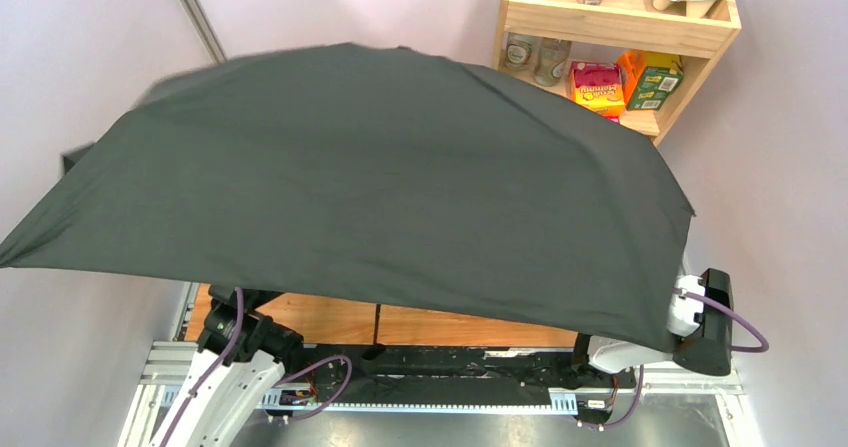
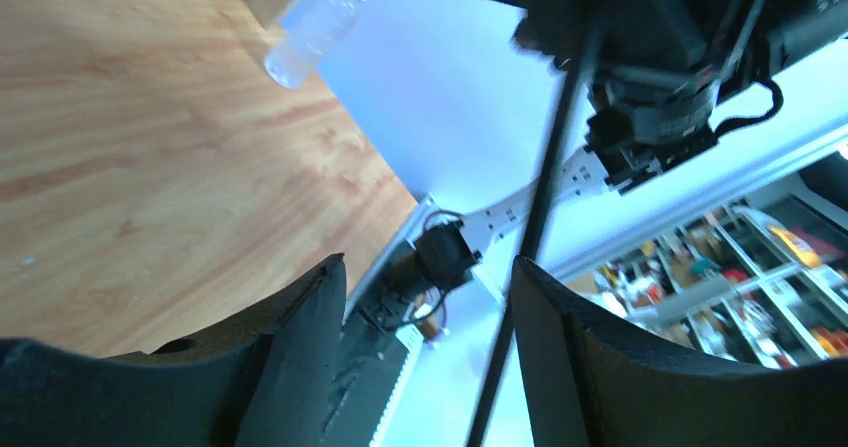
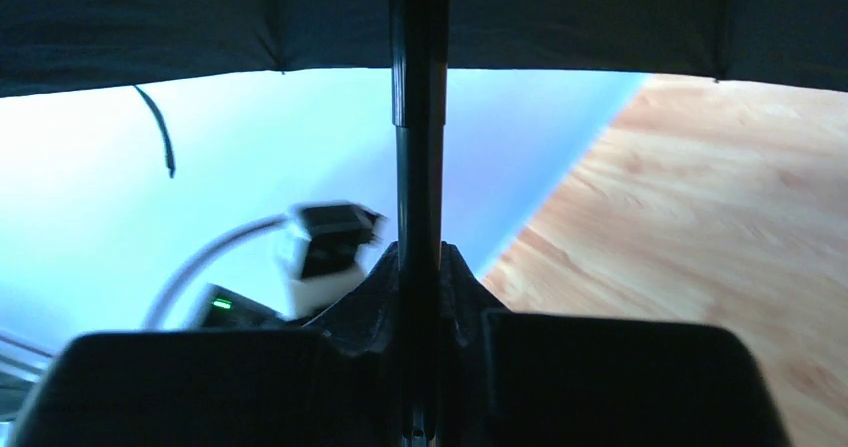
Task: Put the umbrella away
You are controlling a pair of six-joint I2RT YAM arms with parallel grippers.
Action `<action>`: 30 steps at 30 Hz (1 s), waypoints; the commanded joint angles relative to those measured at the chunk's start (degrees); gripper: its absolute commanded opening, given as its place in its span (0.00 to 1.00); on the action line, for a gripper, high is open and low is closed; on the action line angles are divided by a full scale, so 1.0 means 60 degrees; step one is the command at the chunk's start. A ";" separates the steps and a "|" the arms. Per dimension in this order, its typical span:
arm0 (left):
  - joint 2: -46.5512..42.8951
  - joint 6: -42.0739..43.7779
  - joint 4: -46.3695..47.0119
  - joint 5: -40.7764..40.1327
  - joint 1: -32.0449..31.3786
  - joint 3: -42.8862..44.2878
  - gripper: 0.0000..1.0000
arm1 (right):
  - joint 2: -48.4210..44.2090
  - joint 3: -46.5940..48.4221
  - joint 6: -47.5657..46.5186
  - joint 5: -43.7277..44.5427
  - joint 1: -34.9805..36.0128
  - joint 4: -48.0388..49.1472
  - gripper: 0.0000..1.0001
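Right jaws clamp umbrella point(image 3: 418, 167); left jaws seemingly apart.

We see the matt charcoal-black fabric umbrella point(image 1: 370, 177) as one plain, unpatterned sheet; its thin shaft point(image 3: 418, 117) is black in the right wrist view. At six o'clock in the top view, the wooden table point(image 1: 330, 319) is warm orange-brown, streaked with darker grain. At one o'clock the open wooden shelf unit point(image 1: 620, 19) is pale honey, and on it we find a red-pink packet with yellow lettering point(image 1: 596, 87) and a green and orange carton point(image 1: 655, 79). The walls point(image 1: 770, 167) are pale lilac. The left arm point(image 1: 225, 392) and right arm point(image 1: 690, 312) are white and black, with purple cables point(image 1: 745, 329). The left gripper point(image 2: 428, 267) and right gripper point(image 3: 430, 342) are black. At eleven o'clock in the left wrist view a clear plastic bottle point(image 2: 315, 32) looks whitish. At eight o'clock in the right wrist view a small green light point(image 3: 221, 304) glows.
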 commanded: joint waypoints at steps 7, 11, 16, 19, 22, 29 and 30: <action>0.0823 -0.1456 0.3384 0.1857 -0.0596 -0.0178 0.71 | -0.0203 0.0201 0.0259 -0.1007 -0.0274 0.2951 0.00; 0.0709 -0.1106 0.2573 0.1786 -0.0685 0.0202 0.71 | -0.0304 0.0335 -0.0312 -0.1387 -0.0289 0.2512 0.00; 0.0019 0.0083 0.0805 0.0422 -0.0685 0.0907 0.71 | -0.1357 -0.0908 -0.0621 -0.1287 -0.0318 0.2101 0.00; 0.0325 0.0331 0.1085 0.0741 -0.0700 0.1155 0.73 | -0.1550 -0.1146 -0.0665 -0.1417 -0.0377 0.2262 0.00; 0.1173 0.0405 0.1318 0.1533 -0.0700 0.1302 0.74 | -0.1068 -0.0635 -0.0563 -0.1739 -0.0377 0.2277 0.00; 0.1718 0.0727 0.1246 0.2340 -0.0700 0.1288 0.73 | 0.0162 0.0597 -0.0066 -0.2208 -0.0391 0.2745 0.00; 0.1747 0.0727 0.1246 0.2355 -0.0714 0.1244 0.68 | 0.0280 0.0758 0.0008 -0.2310 -0.0435 0.2804 0.00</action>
